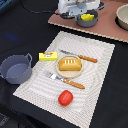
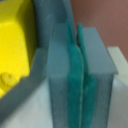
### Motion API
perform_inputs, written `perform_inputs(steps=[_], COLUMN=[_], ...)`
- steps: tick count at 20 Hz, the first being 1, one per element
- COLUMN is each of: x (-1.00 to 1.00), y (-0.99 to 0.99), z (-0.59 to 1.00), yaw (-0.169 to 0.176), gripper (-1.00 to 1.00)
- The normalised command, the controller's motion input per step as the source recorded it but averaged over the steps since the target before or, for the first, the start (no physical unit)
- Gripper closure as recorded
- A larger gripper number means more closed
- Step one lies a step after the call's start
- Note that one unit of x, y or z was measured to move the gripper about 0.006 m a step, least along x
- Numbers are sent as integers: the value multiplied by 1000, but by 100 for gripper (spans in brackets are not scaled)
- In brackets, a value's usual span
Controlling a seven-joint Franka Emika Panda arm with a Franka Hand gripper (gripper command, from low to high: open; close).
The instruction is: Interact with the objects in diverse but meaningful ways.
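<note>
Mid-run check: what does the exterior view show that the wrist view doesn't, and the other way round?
Exterior only: the placemat with bread loaf, butter block, tomato, knife and fork, plus a grey-blue pot beside it. Wrist only: the claw close up, green pads pressed together. Both: the yellow cheese wedge by the claw.

Beside the golden-brown bread loaf [image 1: 69, 63]: yellow rectangular butter block [image 1: 48, 56], red round tomato [image 1: 65, 97], grey-blue two-handled pot [image 1: 16, 68], cream striped placemat [image 1: 100, 60].
</note>
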Motion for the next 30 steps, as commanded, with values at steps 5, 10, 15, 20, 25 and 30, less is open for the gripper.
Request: perform_inputs(steps=[5, 10, 15, 20, 25, 30], x=[-1000, -986, -865, -288, 14, 21], y=[185, 190, 69, -138, -160, -158], z=[367, 333, 147, -37, -17, -58], yaw=[95, 101, 105, 59, 28, 16], gripper=[100, 100, 100, 100, 100, 100])
